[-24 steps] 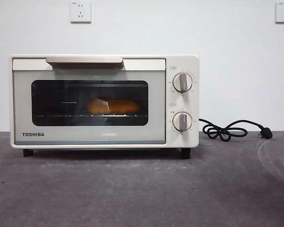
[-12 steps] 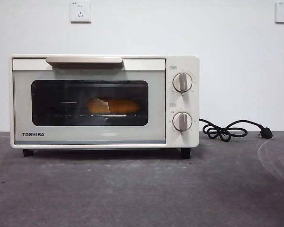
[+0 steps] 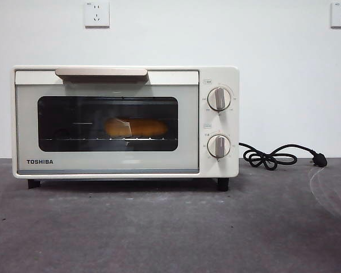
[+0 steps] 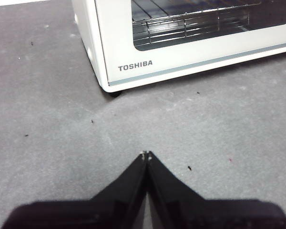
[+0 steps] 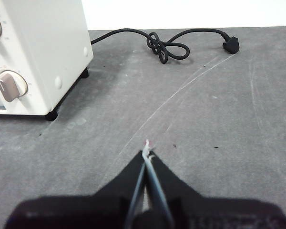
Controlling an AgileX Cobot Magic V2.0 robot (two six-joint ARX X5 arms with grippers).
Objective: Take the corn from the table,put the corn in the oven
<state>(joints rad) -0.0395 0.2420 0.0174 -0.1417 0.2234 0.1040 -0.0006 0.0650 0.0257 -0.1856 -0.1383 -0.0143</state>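
Note:
The yellow-orange corn [image 3: 135, 127] lies on the wire rack inside the cream-white Toshiba oven [image 3: 125, 122], seen through the dark glass of its closed door. The oven stands on the dark grey table [image 3: 170, 227]. My left gripper [image 4: 146, 155] is shut and empty, hovering over bare table in front of the oven's Toshiba-logo corner [image 4: 135, 66]. My right gripper [image 5: 147, 151] is shut with nothing in it, over the table beside the oven's knob side [image 5: 38, 57]. Neither gripper shows in the front view.
The oven's black cord [image 3: 275, 156] lies coiled on the table to the right of the oven, its plug [image 5: 230, 45] at the far end. Two wall sockets [image 3: 96, 13] sit on the white wall behind.

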